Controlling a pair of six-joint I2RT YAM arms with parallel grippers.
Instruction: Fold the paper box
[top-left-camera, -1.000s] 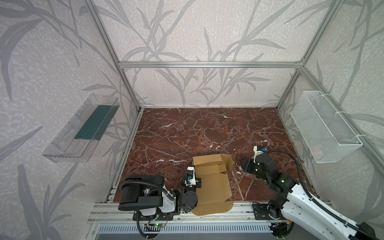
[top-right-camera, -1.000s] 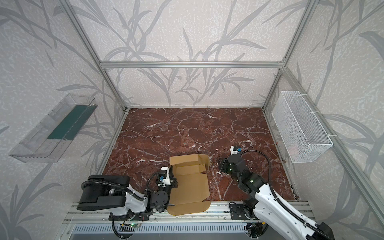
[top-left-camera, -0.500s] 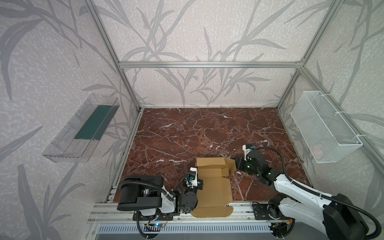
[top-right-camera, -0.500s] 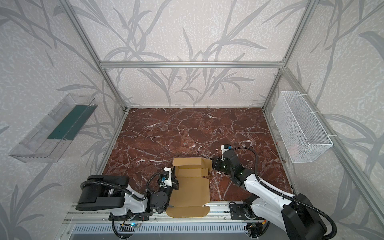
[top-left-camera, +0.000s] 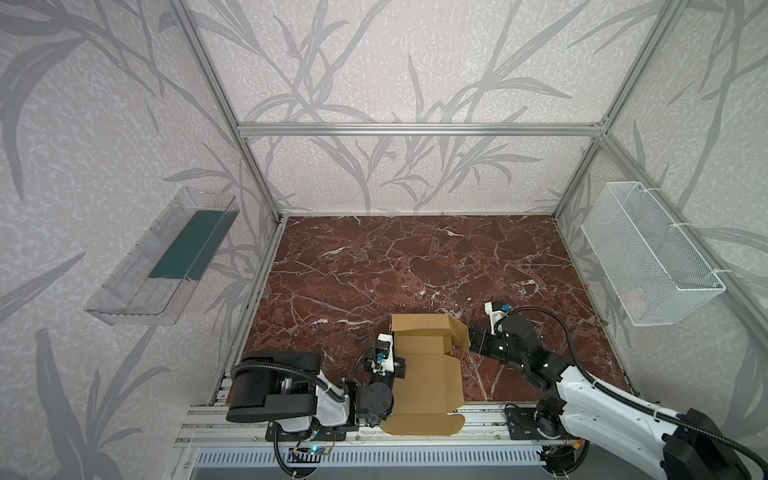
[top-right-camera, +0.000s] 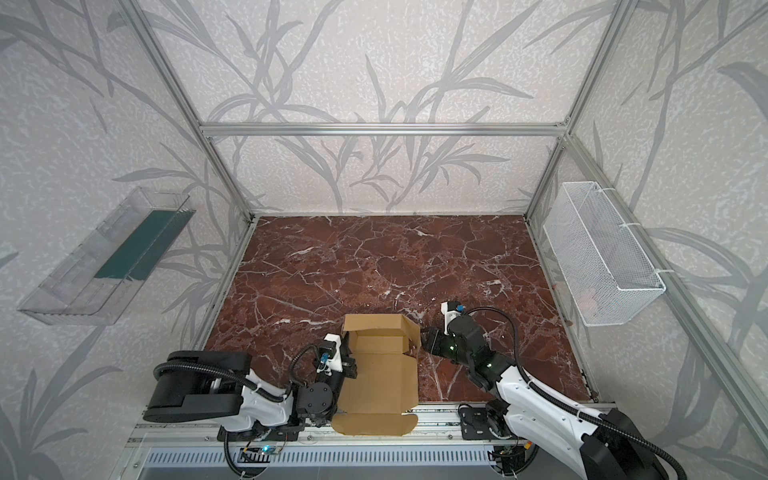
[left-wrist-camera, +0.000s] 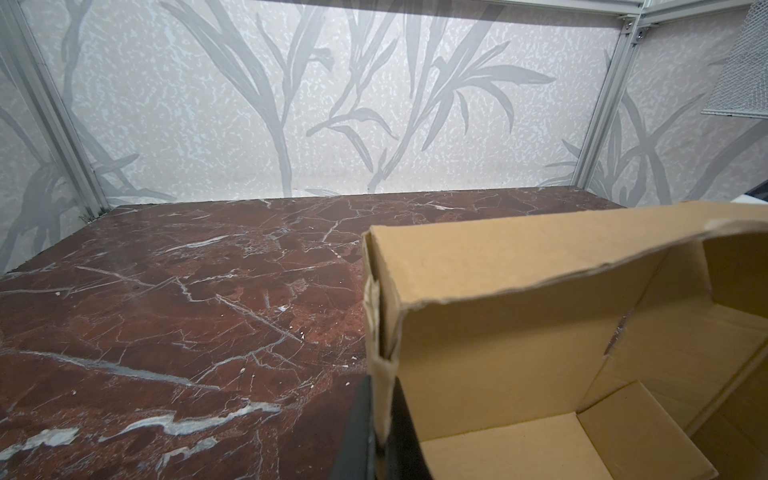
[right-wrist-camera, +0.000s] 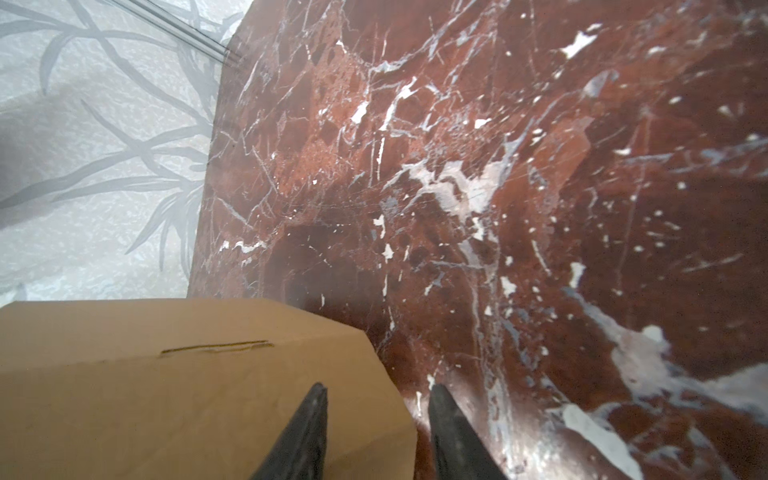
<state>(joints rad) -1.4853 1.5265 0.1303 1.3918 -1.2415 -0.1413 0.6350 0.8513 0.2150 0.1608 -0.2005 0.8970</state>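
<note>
Top views: paper box (top-left-camera: 428, 376) straighter

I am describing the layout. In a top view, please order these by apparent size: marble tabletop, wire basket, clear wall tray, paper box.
1. marble tabletop, clearly the largest
2. wire basket and clear wall tray: they look alike, so they are not ranked
3. paper box, a little smaller

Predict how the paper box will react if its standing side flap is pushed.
Probably light: the paper box is thin corrugated cardboard, so it may slide. Its standing flap looks loose and would likely bend inward. The left gripper, shut on a wall, should steady it.
</note>
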